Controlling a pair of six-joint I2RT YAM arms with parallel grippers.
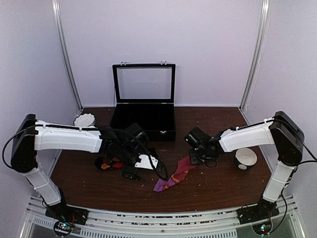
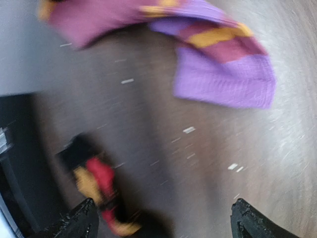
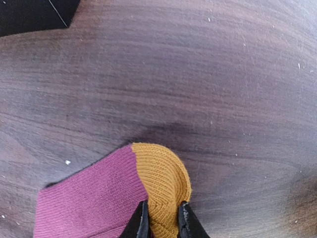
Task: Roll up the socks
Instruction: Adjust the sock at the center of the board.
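Rolling seems barely begun: right pincer (image 3: 161, 219) pinches the pink sock (image 3: 91, 198) by its orange toe, left pincer (image 2: 163, 220) hangs spread, black sock (image 2: 94, 181) lies unrolled on the bench (image 1: 223, 184).

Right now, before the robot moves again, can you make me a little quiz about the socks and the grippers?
1. True or false: the right gripper is pinching the pink sock by its orange toe.
2. Pick one: the left gripper is A) open, holding nothing; B) shut on a spoon; C) out of sight.
3. Fill the gap: the black case at the back has its lid standing ___.

Key: 1 true; 2 A; 3 open.
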